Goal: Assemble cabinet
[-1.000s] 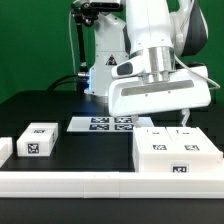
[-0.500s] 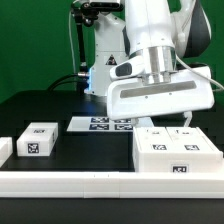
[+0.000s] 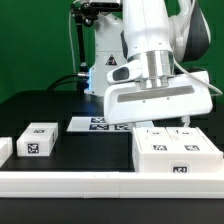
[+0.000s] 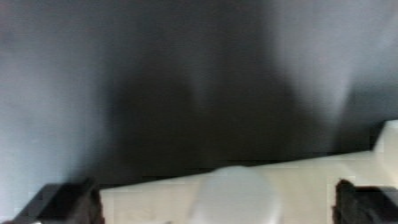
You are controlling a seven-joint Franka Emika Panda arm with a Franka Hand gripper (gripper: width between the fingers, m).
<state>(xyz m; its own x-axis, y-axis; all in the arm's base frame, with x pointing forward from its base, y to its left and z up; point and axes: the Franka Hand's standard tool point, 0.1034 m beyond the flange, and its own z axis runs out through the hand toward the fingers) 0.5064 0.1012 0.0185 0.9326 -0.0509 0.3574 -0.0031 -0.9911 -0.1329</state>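
1. White two-finger gripper [image 3: 166, 124] on the white robot arm points down at a slant. Jaws stand wide apart, holding nothing.
2. Wrist view: 2 dark fingers [image 4: 61, 205] sit at opposite sides, with a blurred white surface between them. Cannot tell whether either pad touches it.
3. Gripper hangs just above the far edge of the cabinet [image 3: 180, 152], a large white boxy plastic body.
4. Cabinet rests on the black table [image 3: 60, 108], on the exterior view's right, near side. 2 black-and-white square tags show on its upper face.
5. Thin flat white marker board [image 3: 100, 123] lies farther back, near the middle, partly hidden by the gripper body.
6. Small white block [image 3: 38, 140] with 2 tags sits on the exterior view's left, well apart from the cabinet.
7. Another white piece [image 3: 4, 150] is cut off by the left edge.
8. Long white rail [image 3: 80, 182] runs along the near side of the table.
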